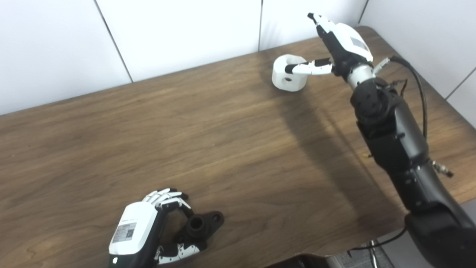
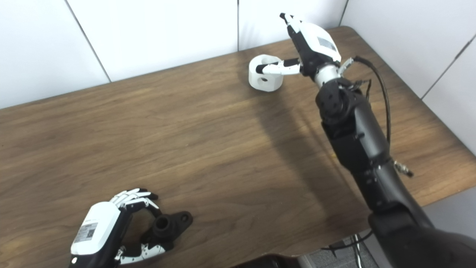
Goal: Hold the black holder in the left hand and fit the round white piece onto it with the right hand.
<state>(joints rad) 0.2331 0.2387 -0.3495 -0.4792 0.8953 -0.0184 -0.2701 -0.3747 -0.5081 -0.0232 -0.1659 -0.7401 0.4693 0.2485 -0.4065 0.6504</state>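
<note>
Black holder [image 1: 200, 225] lies flat, bore upward, left hand [image 1: 139, 230] fingers curled around it; right hand [image 1: 340, 42] spread beside white piece [image 1: 288, 74].

black holder [image 1: 200, 225]: 1 | round white piece [image 1: 288, 78]: 1 | table [image 1: 223, 130]: 1

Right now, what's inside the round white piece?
The round white piece has an open hollow top that looks empty. The right hand stretches one of its fingers across the rim, hiding part of the hollow. A small hole shows in its side wall.
</note>
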